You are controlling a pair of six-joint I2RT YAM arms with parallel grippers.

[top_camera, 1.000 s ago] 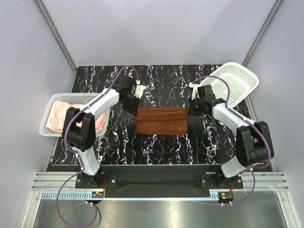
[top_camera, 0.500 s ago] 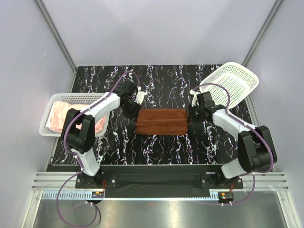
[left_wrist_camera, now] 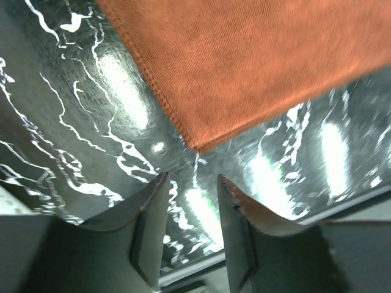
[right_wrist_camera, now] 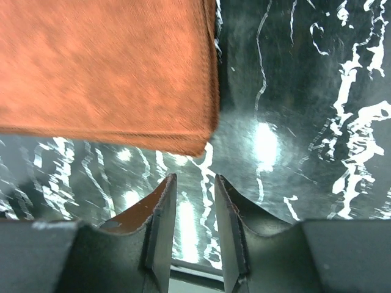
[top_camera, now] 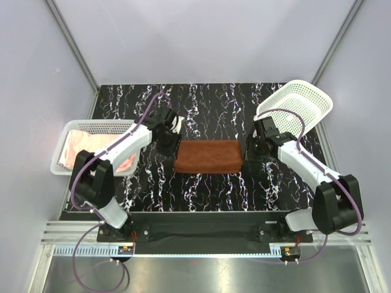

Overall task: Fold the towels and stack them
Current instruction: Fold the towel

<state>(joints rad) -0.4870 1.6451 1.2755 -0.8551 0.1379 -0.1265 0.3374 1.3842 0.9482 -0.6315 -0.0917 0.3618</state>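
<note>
Left mesh basket (top_camera: 98,124), tilted right mesh basket (top_camera: 308,101), black marbled table (top_camera: 208,104).

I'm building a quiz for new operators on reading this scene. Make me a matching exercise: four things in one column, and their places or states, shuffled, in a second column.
Things
1. rust-brown cloth towel
2. pale pink cloth towel
3. white plastic mesh basket on the right
4. left gripper

Places or states
A. jaws apart, nothing between them
B. folded flat in the middle of the black marbled table
C. lying in the white plastic mesh basket on the left
D. tilted, at the table's far right corner

Pairs: 1-B; 2-C; 3-D; 4-A
</note>
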